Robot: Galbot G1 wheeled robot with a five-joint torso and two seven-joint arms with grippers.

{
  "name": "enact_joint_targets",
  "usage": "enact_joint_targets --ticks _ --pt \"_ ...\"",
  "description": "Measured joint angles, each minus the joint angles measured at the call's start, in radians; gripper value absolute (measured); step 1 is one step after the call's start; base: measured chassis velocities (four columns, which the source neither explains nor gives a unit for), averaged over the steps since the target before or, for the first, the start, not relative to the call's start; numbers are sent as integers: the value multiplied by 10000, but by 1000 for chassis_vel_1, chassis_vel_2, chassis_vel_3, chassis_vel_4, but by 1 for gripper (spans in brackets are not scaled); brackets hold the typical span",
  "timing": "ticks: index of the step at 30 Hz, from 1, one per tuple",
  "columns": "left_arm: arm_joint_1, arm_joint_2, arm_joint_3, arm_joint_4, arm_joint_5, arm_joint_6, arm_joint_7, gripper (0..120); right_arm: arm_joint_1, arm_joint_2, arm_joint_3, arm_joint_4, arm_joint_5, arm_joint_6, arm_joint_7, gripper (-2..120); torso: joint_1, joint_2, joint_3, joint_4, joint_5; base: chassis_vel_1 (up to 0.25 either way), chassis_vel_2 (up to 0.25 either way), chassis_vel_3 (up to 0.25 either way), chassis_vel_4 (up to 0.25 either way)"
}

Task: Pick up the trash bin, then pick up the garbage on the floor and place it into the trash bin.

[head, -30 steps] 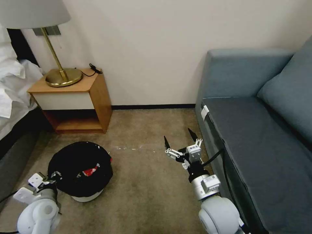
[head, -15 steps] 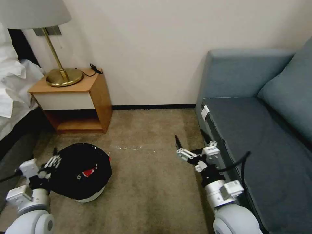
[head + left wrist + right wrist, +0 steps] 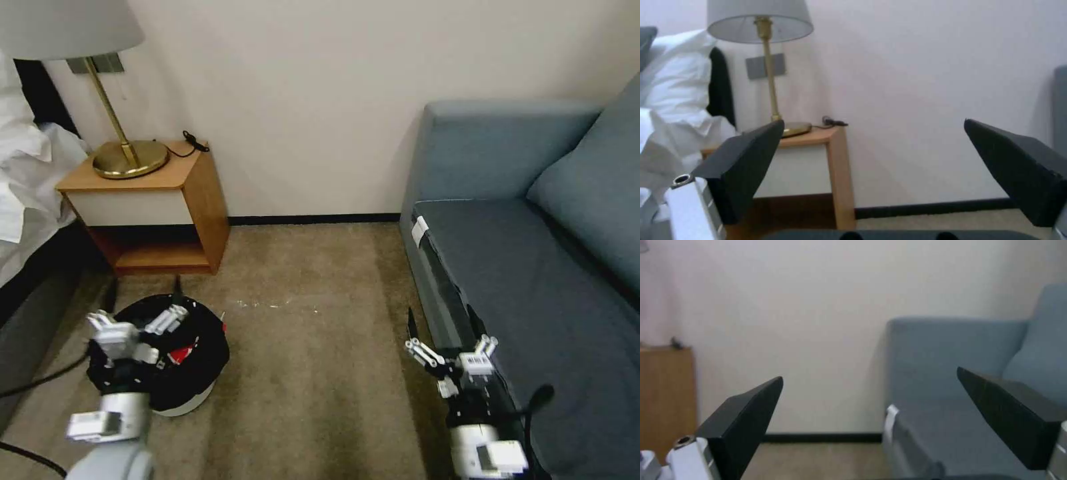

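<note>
Both arms drawn back, jaws wide: left gripper (image 3: 143,298) over upright trash bin (image 3: 190,373), right gripper (image 3: 443,329) beside sofa (image 3: 533,267).

No readable text, number, brand or sign anywhere. Only a small white sticker with dark code-like marks on the right gripper (image 3: 441,321), too small to read. Also red and white printing on the red snack packet (image 3: 181,354) inside the round white trash bin with the crinkly black bag (image 3: 200,383), but no letters clear enough to make out.
</note>
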Motion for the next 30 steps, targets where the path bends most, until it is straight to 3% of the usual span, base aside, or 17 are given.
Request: enact_joint_targets --ticks 30 --pt "25 4 -32 -46 -41 201 -58 100 40 167 30 106 -174 6 7 100 0 0 1 -1 0 0 0 0 0"
